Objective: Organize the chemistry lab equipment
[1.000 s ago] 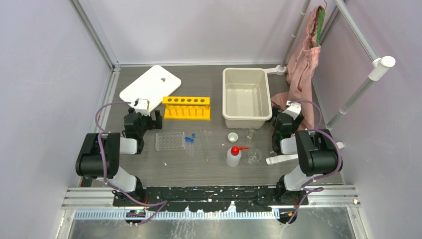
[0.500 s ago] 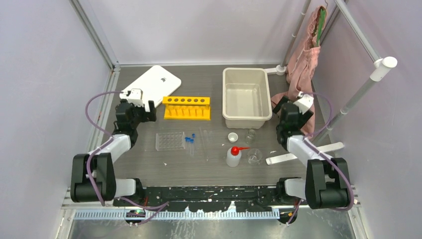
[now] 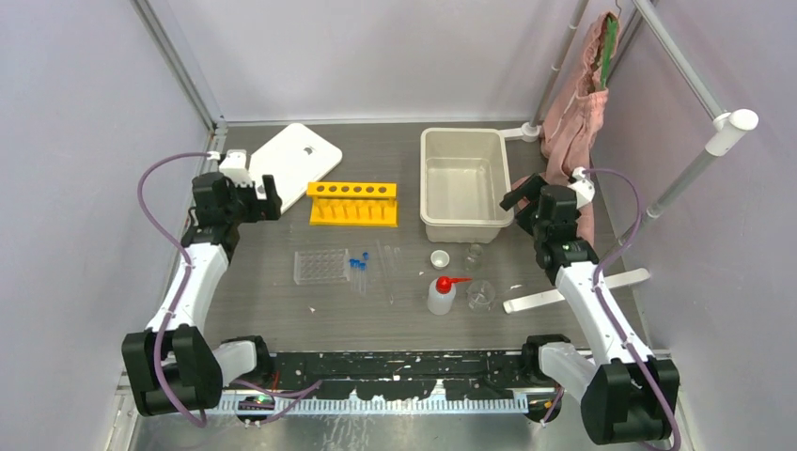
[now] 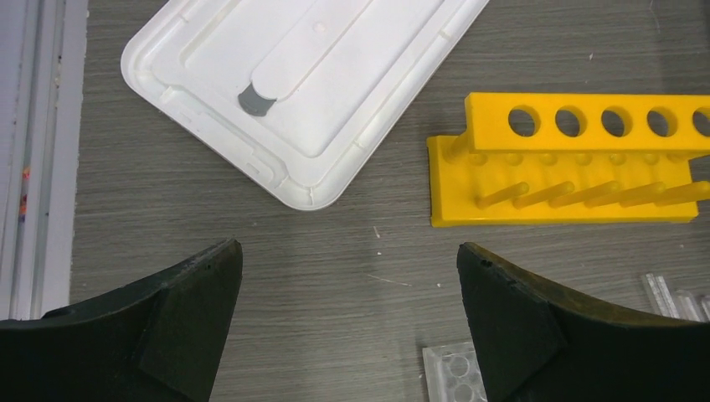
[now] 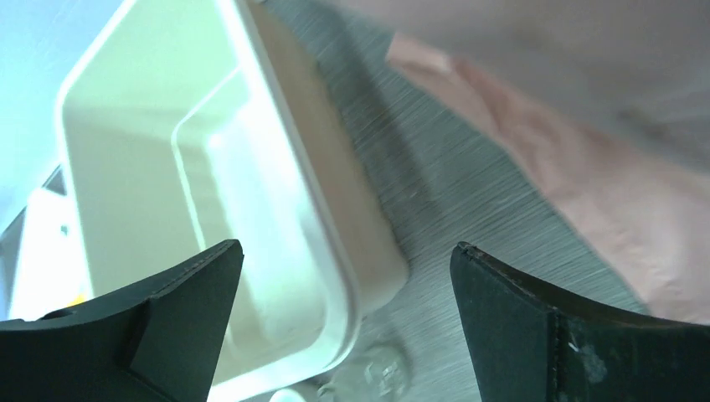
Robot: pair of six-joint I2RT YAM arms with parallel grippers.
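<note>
Left tool [image 4: 347,255] hovers above the tabletop [image 4: 276,226], jaws spread wide and holding nothing. Just ahead of it lies a white lid [image 4: 293,84]. Ahead and to its right stands the yellow rack [image 4: 578,159], and a corner of the clear tray [image 4: 452,373] shows beside its right finger.

Right tool [image 5: 346,251], jaws equally wide and empty, hangs by the near right corner of a cream bin [image 5: 209,209], with the pink cloth [image 5: 586,167] on its right.

Between both tools, on the tabletop, lie glass tubes [image 3: 387,263], blue-capped vials [image 3: 357,260], a tiny white cup [image 3: 439,257], small glass beakers [image 3: 480,295] and the squeeze bottle [image 3: 440,297].
</note>
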